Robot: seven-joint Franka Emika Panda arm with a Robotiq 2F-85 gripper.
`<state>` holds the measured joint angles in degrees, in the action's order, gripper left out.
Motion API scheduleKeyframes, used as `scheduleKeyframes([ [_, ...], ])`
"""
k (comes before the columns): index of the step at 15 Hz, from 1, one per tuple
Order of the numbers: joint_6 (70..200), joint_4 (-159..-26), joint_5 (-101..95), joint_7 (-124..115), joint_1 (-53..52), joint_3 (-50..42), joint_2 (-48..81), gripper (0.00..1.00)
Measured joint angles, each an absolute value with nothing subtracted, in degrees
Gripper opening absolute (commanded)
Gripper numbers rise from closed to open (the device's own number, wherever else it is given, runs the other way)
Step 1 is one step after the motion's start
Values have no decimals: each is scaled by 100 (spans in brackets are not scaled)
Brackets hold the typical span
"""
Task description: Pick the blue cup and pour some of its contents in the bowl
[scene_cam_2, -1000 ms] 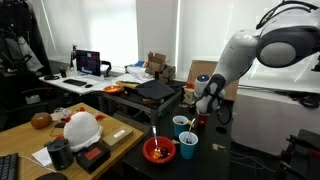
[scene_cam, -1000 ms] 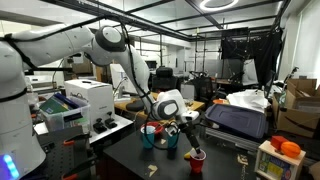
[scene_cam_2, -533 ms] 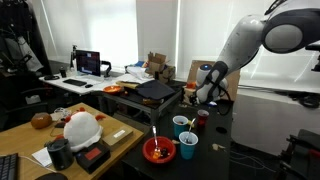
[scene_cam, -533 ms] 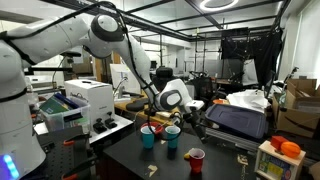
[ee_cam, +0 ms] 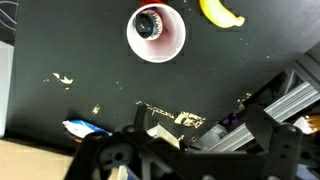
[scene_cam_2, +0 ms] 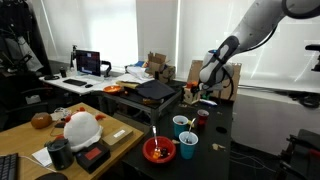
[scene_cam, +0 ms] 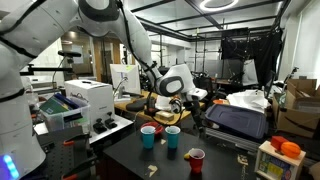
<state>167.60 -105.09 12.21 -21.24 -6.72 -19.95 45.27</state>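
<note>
**Gripper [scene_cam: 192, 102] high over the table, jaws spread wide, nothing between them**

- Arm [scene_cam: 110, 25]: white. In an exterior view it arcs across the top of the frame and down to the wrist. Open air lies between the wrist and the cups.
- Table [scene_cam: 118, 158]: black top. The wrist view shows broad bare surface around the cups, with a few small scraps scattered on it.
- Metal framing [ee_cam: 290, 95]: silver bars at the right of the wrist view, beyond the dark surface.
- Bowl [scene_cam_2: 146, 150]: red, close to the table's near edge in an exterior view.
- Blue cup [scene_cam_2: 187, 147]: upright on the table just beside the Bowl, well apart from the Gripper and below it.
- Second blue cup [scene_cam_2: 181, 124]: upright, just behind the Blue cup.
- Red cup [scene_cam_2: 202, 118]: upright, farther back on the table, and of the three cups the nearest to the Gripper.
- Round cup [ee_cam: 156, 32]: seen from above in the wrist view, pale rim, something dark inside. It is the Red cup.
- Banana [ee_cam: 222, 12]: yellow, cut by the top edge of the wrist view, near the Round cup.
</note>
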Motion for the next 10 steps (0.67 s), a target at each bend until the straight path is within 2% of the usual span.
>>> scheduleKeyframes([
  [6, 15435, -10643, 1890, -1571, 846, -406, 3448, 100],
  [10, 14613, -10647, 2622, -1545, 1196, -82, 3054, 100],
])
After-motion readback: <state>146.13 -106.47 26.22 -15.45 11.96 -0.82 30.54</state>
